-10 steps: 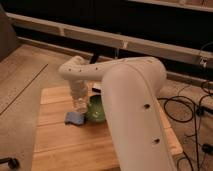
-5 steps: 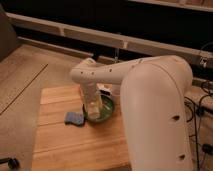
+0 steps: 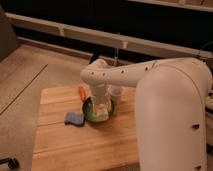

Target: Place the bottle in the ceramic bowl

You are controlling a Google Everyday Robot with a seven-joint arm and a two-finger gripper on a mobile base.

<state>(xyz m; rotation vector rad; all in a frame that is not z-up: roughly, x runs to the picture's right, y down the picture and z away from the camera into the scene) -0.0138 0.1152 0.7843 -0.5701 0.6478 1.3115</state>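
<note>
Gripper [image 3: 101,106] directly over ceramic bowl [image 3: 89,111]; fingers closed; load: cannot tell. Bottle not visible; judged light, rigid, slick; grasp mid-body.

The arm [image 3: 165,100] now reaches farther right than before, and the gripper [image 3: 101,107] now hangs right over the ceramic bowl [image 3: 89,111], no longer near the blue sponge [image 3: 74,118].
</note>
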